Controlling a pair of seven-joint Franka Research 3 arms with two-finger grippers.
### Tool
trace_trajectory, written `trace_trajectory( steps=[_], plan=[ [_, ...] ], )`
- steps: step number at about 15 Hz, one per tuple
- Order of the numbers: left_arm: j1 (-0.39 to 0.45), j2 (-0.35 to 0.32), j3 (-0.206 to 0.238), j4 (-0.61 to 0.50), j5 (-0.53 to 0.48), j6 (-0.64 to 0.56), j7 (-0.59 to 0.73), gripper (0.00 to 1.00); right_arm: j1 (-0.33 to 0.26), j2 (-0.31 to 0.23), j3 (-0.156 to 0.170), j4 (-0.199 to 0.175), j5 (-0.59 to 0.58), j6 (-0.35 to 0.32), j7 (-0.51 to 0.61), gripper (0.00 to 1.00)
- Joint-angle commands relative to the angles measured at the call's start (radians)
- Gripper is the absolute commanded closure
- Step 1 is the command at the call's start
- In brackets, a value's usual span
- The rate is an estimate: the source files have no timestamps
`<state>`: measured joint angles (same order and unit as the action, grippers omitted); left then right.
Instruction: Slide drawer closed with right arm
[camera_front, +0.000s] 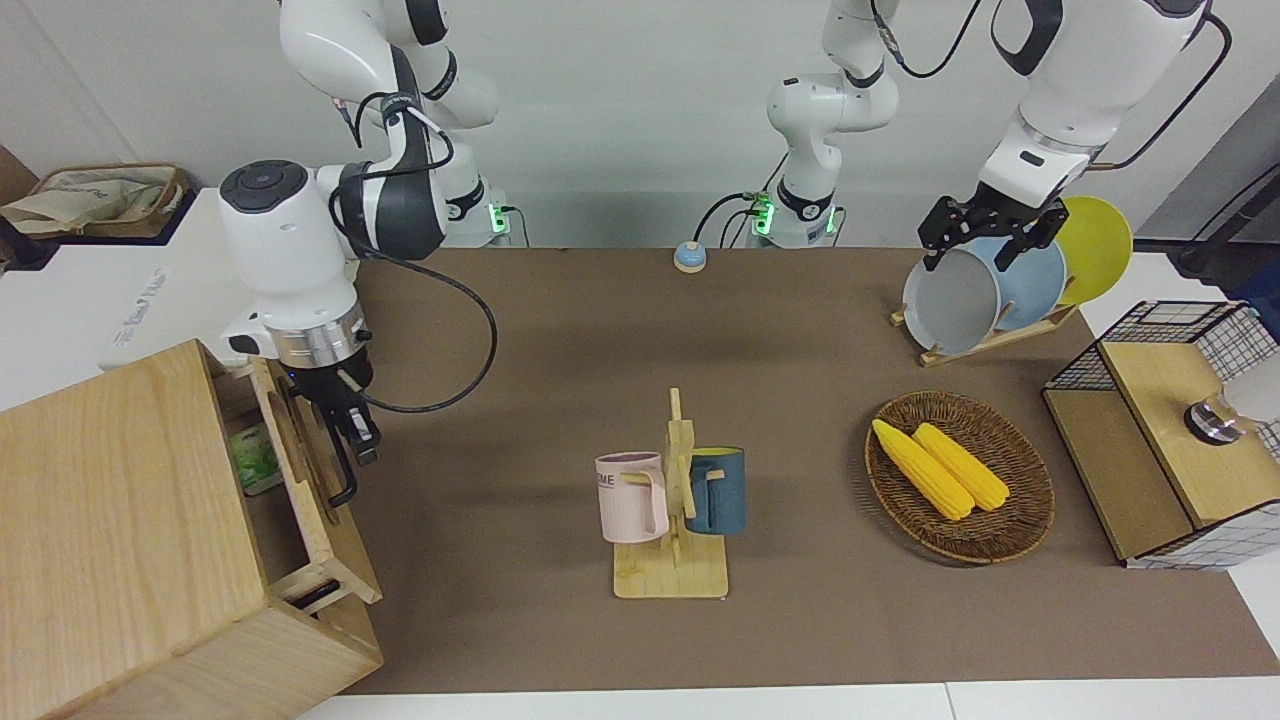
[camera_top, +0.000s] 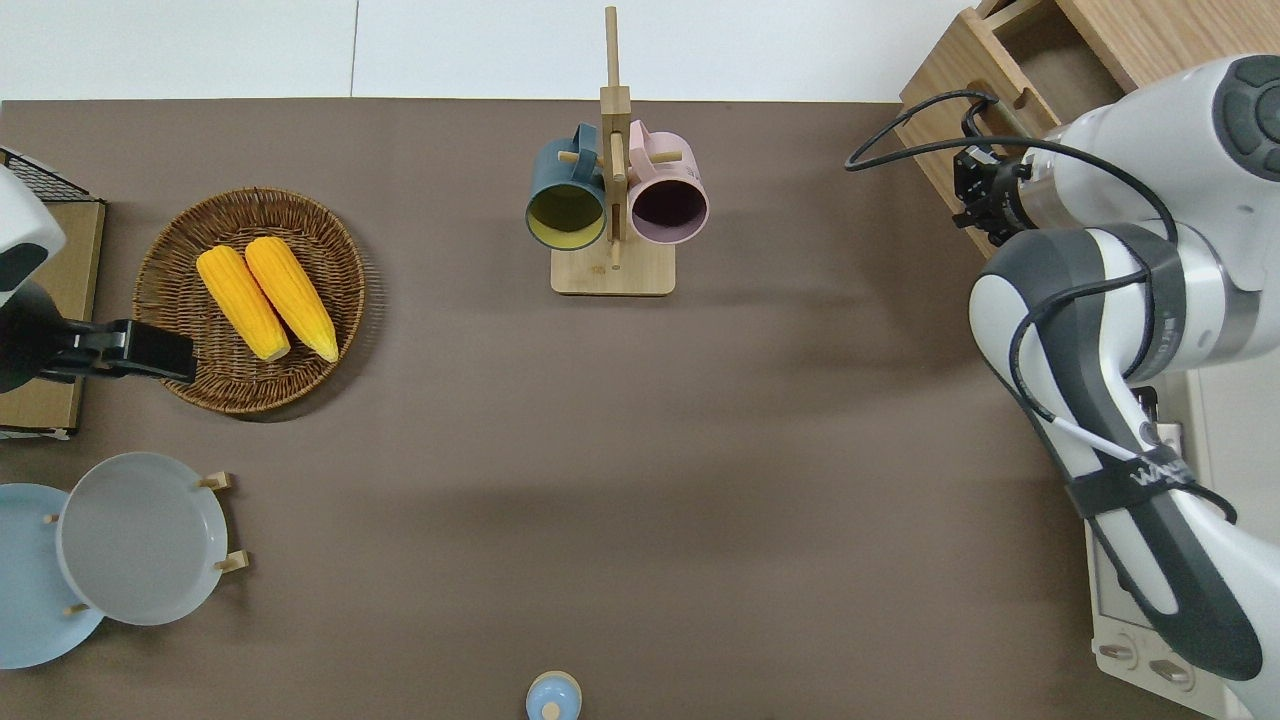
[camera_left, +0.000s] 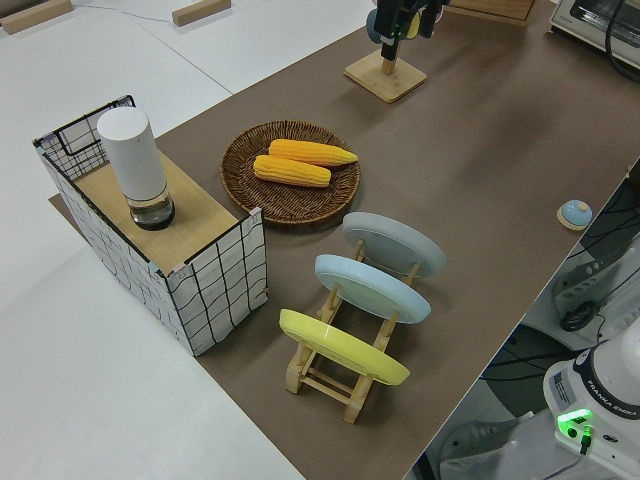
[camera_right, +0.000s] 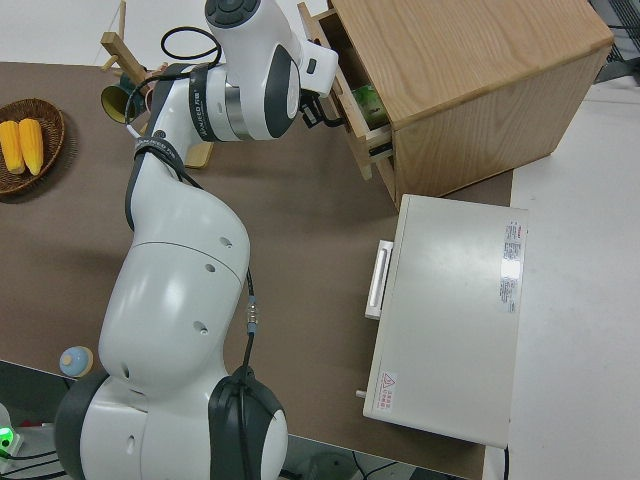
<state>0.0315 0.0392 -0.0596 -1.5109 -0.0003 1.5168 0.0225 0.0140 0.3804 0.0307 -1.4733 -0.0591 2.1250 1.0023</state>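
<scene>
The drawer (camera_front: 300, 470) is standing partly open out of the cabinet (camera_front: 120, 530), its front jutting over the brown mat (camera_front: 560, 330). The right gripper (camera_front: 350, 435) is sitting right at the drawer's black bar handle (camera_front: 343, 470), occupying the space in front of the drawer. Wide bare mat is lying between the drawer front and the mug rack (camera_front: 675, 500), which is standing well apart toward the table's middle. A white appliance (camera_right: 445, 320) is flanking the cabinet on the side nearer to the robots. A green item (camera_front: 255, 458) is lying inside the drawer. The left arm is parked.
</scene>
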Motion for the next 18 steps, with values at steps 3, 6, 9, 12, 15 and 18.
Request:
trace_trajectory(
  steps=[3,6,9,12,15,18],
  plan=[
    [0.004,0.011,-0.006,0.024,0.017,-0.020,0.010,0.01,-0.066,0.029,0.021,0.025,0.039,0.038,-0.116,1.000],
    [0.004,0.011,-0.006,0.026,0.017,-0.020,0.010,0.01,-0.101,0.034,0.058,0.025,0.039,0.050,-0.139,1.000],
    [0.004,0.011,-0.006,0.024,0.017,-0.020,0.010,0.01,-0.135,0.035,0.075,0.034,0.039,0.050,-0.174,1.000],
    [0.004,0.011,-0.006,0.026,0.017,-0.020,0.010,0.01,-0.144,0.038,0.077,0.039,0.039,0.050,-0.191,1.000],
    [0.004,0.011,-0.006,0.026,0.017,-0.020,0.010,0.01,-0.147,0.043,0.077,0.050,0.039,0.052,-0.195,1.000],
    [0.004,0.011,-0.006,0.026,0.017,-0.020,0.010,0.01,-0.181,0.046,0.110,0.053,0.038,0.052,-0.203,1.000]
  ],
)
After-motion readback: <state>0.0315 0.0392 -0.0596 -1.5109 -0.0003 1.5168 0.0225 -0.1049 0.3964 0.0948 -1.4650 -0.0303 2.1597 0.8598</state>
